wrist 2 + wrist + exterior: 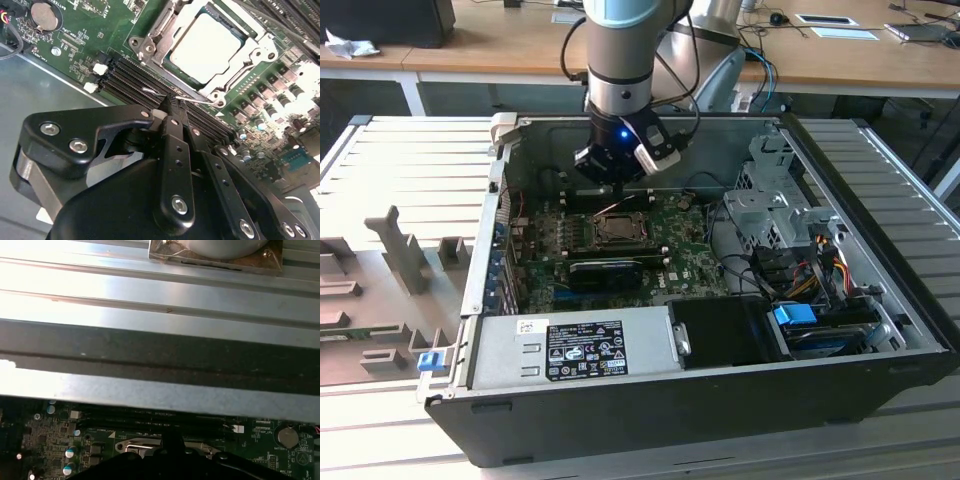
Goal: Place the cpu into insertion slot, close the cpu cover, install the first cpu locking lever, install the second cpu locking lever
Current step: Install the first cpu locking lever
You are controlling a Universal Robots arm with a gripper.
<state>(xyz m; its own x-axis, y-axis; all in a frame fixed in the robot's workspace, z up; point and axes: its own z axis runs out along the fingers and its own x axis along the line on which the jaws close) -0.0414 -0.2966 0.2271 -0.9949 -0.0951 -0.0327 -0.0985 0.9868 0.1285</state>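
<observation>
Second wrist view: cpu (206, 46) lies seated just beyond claw (172, 102).

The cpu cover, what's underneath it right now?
Through the window of the cpu cover shows the cpu, seated in the insertion slot. The cover's frame hides the chip's edges and the socket contacts.

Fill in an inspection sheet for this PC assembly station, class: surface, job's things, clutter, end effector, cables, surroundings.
Surface: green motherboard inside an open PC case.
Job's things: cpu seated in the insertion slot; cpu cover closed over it; thin wire lever at the fingertips.
Clutter: grey fixture blocks at the exterior view's left; crumpled white cloth, tablet and loose cables on the desks behind.
End effector: end effector shut beside the slot, fingertips at the lever.
Cables: coloured bundle on the exterior view's right.
Surroundings: slatted metal table, wooden desks behind.
</observation>
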